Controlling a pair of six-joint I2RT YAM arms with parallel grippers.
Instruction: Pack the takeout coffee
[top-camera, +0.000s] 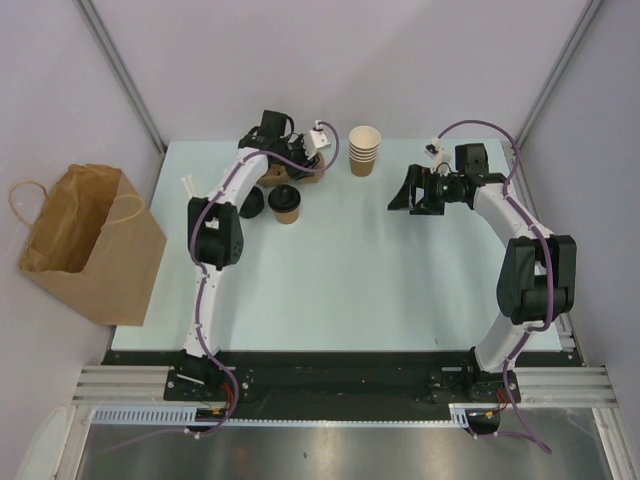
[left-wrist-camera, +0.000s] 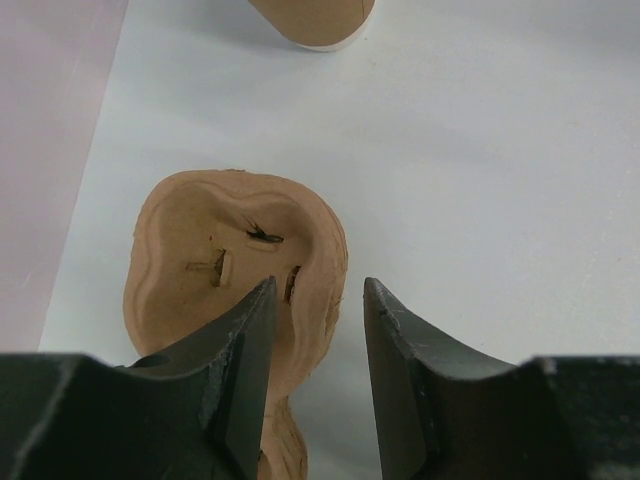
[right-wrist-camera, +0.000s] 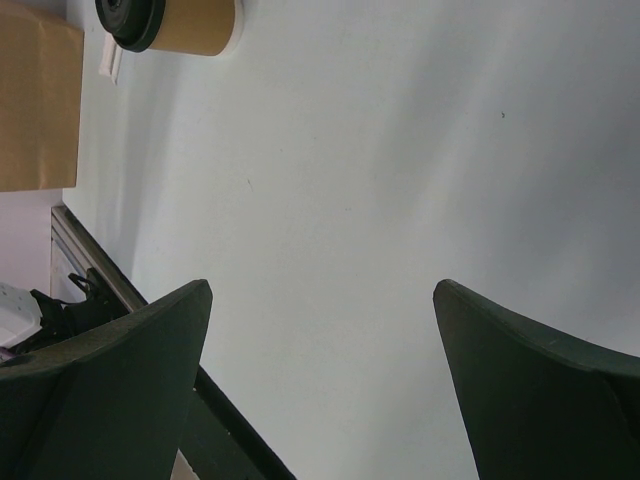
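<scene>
The takeout coffee (top-camera: 286, 203), a tan cup with a black lid, stands at the back left of the table; it also shows at the top left of the right wrist view (right-wrist-camera: 170, 22). My left gripper (top-camera: 300, 160) hangs just behind it, over a tan moulded pulp cup carrier (left-wrist-camera: 235, 270). In the left wrist view the gripper (left-wrist-camera: 318, 290) is open, its jaws either side of the carrier's right rim; the rim lies roughly midway between the two fingers. My right gripper (top-camera: 410, 190) is open and empty above bare table (right-wrist-camera: 320, 300).
A loose black lid (top-camera: 252, 205) lies left of the coffee. A stack of lidless tan cups (top-camera: 364, 150) stands at the back middle. An open brown paper bag (top-camera: 85, 240) sits off the table's left edge. A tan cup base (left-wrist-camera: 315, 20) shows ahead of the carrier.
</scene>
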